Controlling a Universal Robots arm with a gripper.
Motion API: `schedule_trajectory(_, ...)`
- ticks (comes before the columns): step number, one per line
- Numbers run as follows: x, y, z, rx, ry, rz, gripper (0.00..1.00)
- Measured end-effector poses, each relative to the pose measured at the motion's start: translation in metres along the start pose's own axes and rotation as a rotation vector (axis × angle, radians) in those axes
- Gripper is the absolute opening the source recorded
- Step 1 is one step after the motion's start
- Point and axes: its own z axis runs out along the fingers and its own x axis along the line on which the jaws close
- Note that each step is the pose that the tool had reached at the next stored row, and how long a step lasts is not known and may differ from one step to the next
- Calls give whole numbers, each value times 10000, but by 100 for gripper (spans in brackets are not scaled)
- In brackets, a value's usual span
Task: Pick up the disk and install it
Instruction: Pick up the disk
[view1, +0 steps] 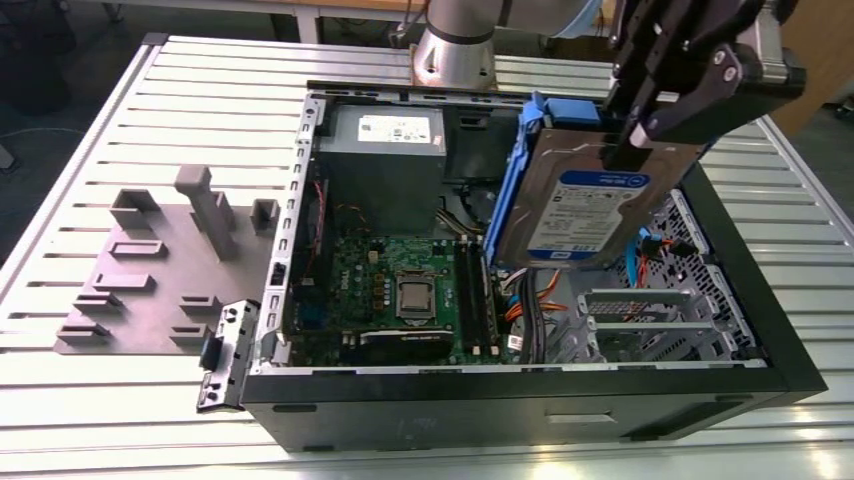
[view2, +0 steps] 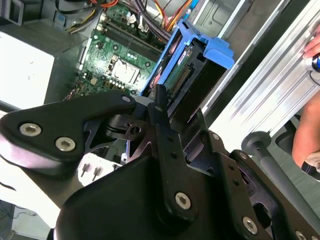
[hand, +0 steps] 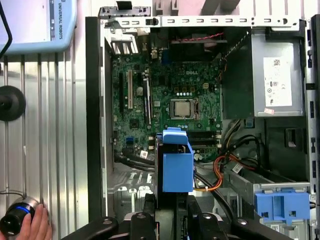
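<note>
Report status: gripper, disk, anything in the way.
Gripper shut on disk. Disk on edge over open case, not seated. Orange cables beside cage; hand outside case.

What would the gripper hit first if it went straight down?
Probably the cables beside the motherboard, though depth is unclear. The gripper points down into the open computer case, and the disk it holds would get there first.

1. An open computer case (view1: 534, 405) is laid on a slatted tabletop (view1: 120, 425).
2. A motherboard (view1: 387, 275) and a power supply (view1: 380, 165) are housed inside.
3. A grey plate (view1: 140, 285) is set beside the case.
</note>
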Motion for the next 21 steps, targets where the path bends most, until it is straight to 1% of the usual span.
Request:
schedule_trajectory(13,-12,-262,-3,0,1,0,35)
schedule_trajectory(19,-16,-353,-3,0,0,0,35)
schedule_trajectory(21,-17,-363,-3,0,-1,1,35)
